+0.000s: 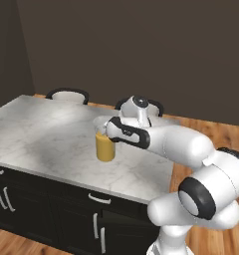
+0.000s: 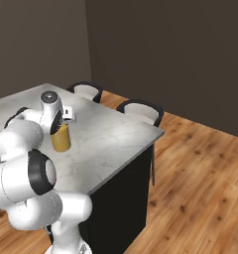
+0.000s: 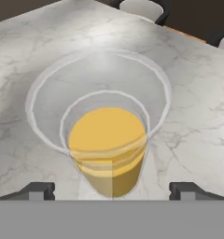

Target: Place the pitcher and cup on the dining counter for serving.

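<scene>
One pitcher [image 1: 105,147] stands upright on the marble bench [image 1: 37,134], away from its edges, and we see it directly below the gripper [image 3: 112,190]. In the hand view the two finger tips [image 3: 38,190] are spread wide, one on each side of the pitcher, and they do not touch its wall, so we judge that nothing is pinched. The green cup we do not find on the bench, so that part of the task seems not yet done. The pitcher looks stiff and smooth, with a clear flaring rim and an orange-yellow body; we think it is rather heavy, slippery and easy to tip. We would take hold around the narrower body below the rim, with a firm and level squeeze.
</scene>
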